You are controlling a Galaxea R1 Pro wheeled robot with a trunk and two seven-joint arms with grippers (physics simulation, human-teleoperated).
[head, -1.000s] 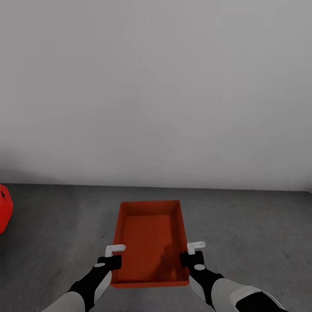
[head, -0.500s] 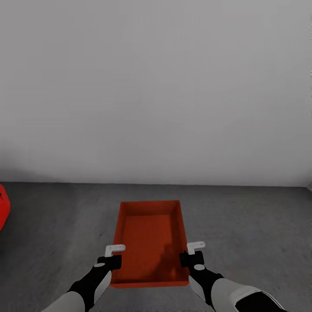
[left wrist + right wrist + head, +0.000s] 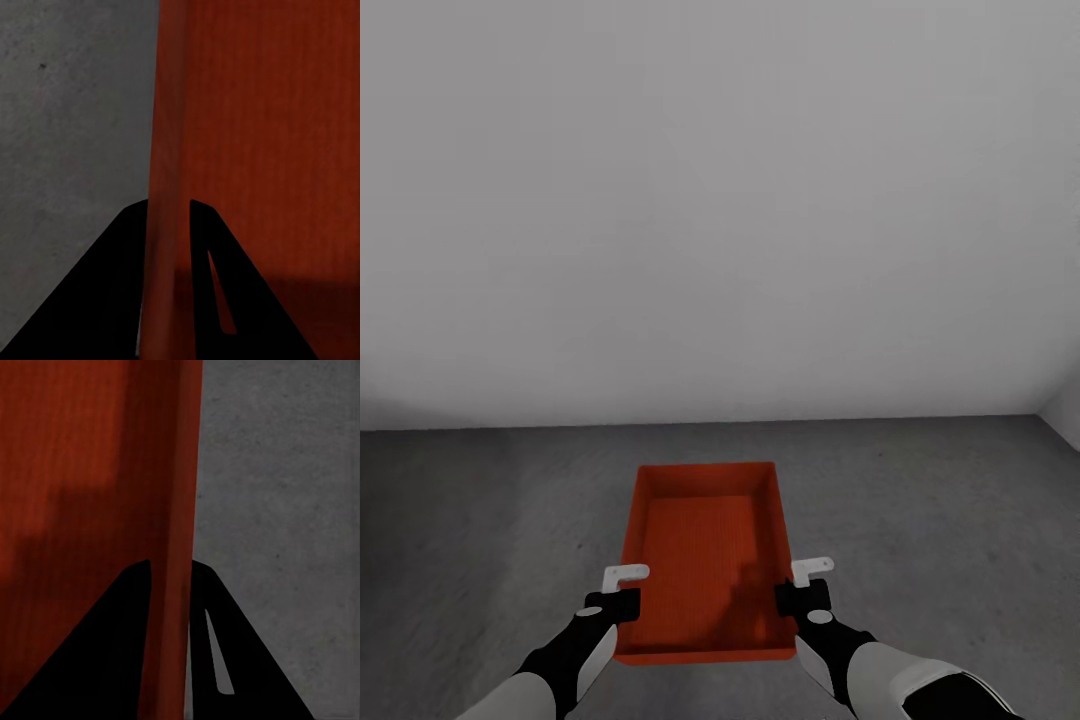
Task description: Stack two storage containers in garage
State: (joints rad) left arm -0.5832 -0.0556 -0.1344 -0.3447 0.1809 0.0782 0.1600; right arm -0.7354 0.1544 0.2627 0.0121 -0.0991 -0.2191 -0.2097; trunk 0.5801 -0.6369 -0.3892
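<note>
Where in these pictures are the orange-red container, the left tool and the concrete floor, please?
orange-red container (image 3: 705,560): head view, on its ribbed inner bottom.
left tool (image 3: 169,247): left wrist view, midway between the dark fingers, which straddle the container's side wall.
concrete floor (image 3: 940,520): head view, on bare grey surface right of the container.

Both arms fwd, left pincer (image 3: 622,592) & right pincer (image 3: 807,585) clamped.

left hand (image 3: 166,225) | clamped astride container (image 3: 262,135) wall | concrete floor (image 3: 71,135) beside
</note>
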